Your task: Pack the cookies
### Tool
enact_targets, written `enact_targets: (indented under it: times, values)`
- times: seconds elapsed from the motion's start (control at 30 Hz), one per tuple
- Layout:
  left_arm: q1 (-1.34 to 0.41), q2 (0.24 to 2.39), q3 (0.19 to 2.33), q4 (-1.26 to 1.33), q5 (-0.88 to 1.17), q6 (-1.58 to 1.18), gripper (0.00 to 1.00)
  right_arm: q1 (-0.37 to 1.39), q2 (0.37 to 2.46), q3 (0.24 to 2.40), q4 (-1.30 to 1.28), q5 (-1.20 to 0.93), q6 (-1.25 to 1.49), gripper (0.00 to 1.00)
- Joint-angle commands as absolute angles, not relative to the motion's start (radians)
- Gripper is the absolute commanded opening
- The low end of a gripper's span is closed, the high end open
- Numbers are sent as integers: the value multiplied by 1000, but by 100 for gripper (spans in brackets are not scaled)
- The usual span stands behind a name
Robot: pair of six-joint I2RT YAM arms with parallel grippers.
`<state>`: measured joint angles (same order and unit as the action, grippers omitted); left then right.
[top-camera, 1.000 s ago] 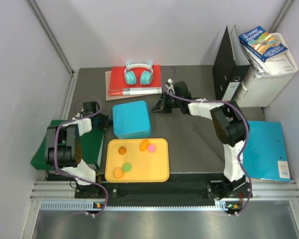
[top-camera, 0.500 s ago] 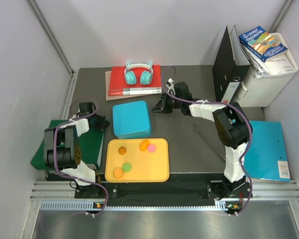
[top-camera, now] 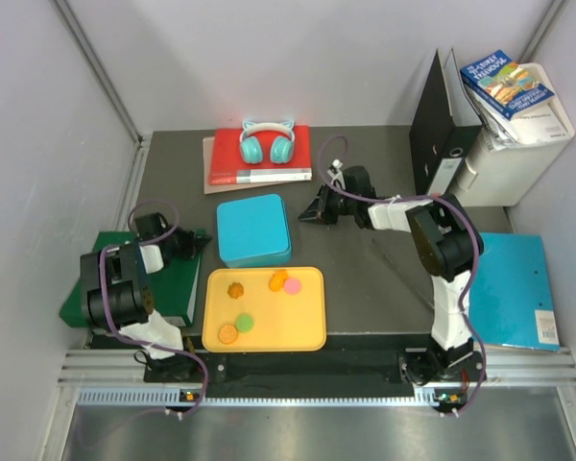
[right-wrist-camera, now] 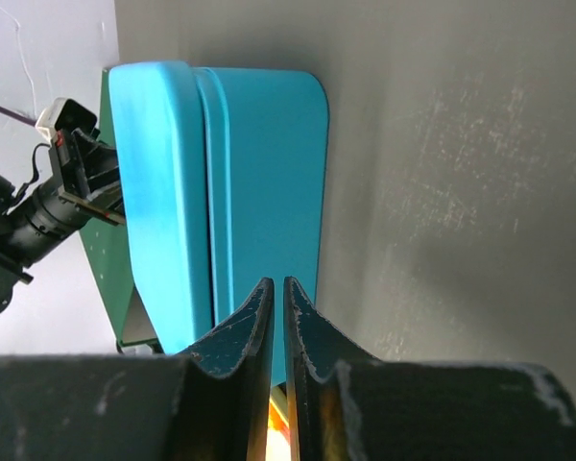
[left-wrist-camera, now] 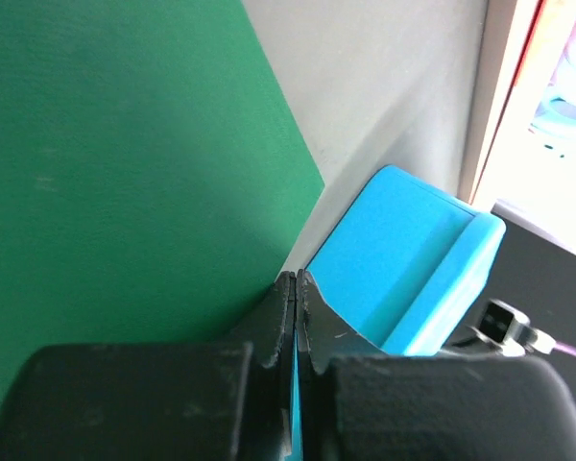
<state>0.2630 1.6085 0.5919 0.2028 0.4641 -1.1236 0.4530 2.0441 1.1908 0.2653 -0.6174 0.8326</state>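
The cookies (top-camera: 235,289) lie on the yellow tray (top-camera: 307,334) — orange, pink, green — just in front of the blue box (top-camera: 253,229). The left gripper (left-wrist-camera: 296,280) and right gripper (right-wrist-camera: 278,285) are both closed and empty; lettering on the book (top-camera: 507,84) is too small to read.

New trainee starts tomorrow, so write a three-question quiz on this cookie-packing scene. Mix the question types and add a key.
1. True or false: the blue tin is closed.
2. Where do the cookies lie? A. in the blue tin. B. on the yellow tray. C. on the green folder.
3. Fill in: the teal headphones rest on a ___ book.
Key: 1 true; 2 B; 3 red.
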Motion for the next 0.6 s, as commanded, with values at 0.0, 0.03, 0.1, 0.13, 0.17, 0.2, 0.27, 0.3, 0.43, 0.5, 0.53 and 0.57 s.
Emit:
enact_targets:
  times: [0.0, 0.03, 0.1, 0.13, 0.17, 0.2, 0.27, 0.3, 0.43, 0.5, 0.53, 0.57]
  values:
    - [308, 1600, 554, 362, 592, -1109, 0, 439, 2075, 1184, 356, -666, 867, 8]
    - [310, 1601, 551, 376, 626, -1109, 0, 440, 2085, 1183, 373, -670, 873, 8]
    - [310, 1615, 554, 394, 656, -1115, 0, 439, 2091, 1183, 385, -683, 891, 8]
    - [310, 1624, 554, 411, 679, -1120, 0, 439, 2092, 1183, 388, -683, 893, 8]
    - [308, 1626, 554, 411, 684, -1121, 0, 440, 2092, 1183, 390, -681, 893, 8]
    - [307, 1628, 552, 417, 689, -1124, 0, 440, 2095, 1183, 390, -681, 893, 8]
    - [307, 1632, 542, 451, 707, -1140, 0, 440, 2097, 1186, 388, -683, 893, 8]
    - [305, 1632, 538, 465, 715, -1144, 0, 440, 2098, 1184, 388, -683, 891, 8]
    - [301, 1635, 548, 457, 721, -1140, 0, 442, 2106, 1180, 388, -683, 891, 8]
    - [295, 1638, 549, 456, 724, -1135, 0, 442, 2109, 1178, 390, -683, 893, 8]
    - [293, 1644, 551, 456, 727, -1134, 0, 440, 2108, 1178, 390, -681, 891, 9]
    - [287, 1651, 555, 456, 732, -1134, 0, 443, 2108, 1180, 390, -683, 893, 8]
